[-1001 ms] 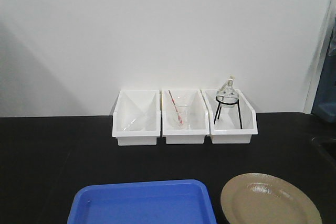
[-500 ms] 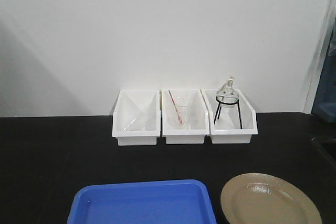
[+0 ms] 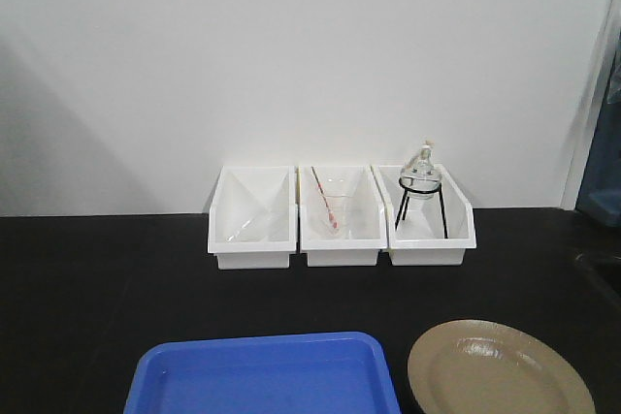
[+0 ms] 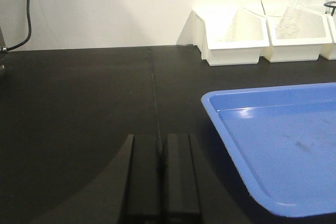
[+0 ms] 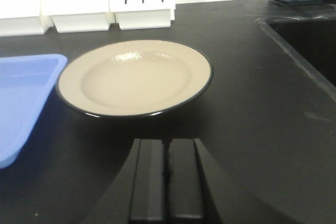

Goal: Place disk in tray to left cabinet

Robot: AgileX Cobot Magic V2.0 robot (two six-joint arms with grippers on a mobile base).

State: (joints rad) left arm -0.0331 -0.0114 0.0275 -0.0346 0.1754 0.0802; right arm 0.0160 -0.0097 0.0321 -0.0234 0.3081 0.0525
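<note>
Right wrist-mounted view: disk (image 5: 134, 77) was recorded ahead of the clenched right hand (image 5: 167, 148), tray (image 5: 23, 95) to its left, on the surface (image 5: 252, 114). Left hand (image 4: 160, 142) was likewise seen clenched.

Open countertop (image 3: 97, 278) between bins (image 3: 340, 251), tray (image 3: 262, 380)

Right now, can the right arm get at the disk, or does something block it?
Probably yes. The disk lies flat straight ahead of the right pincer, with only bare black table between them. The pincer is shut, so it must open first.
</note>
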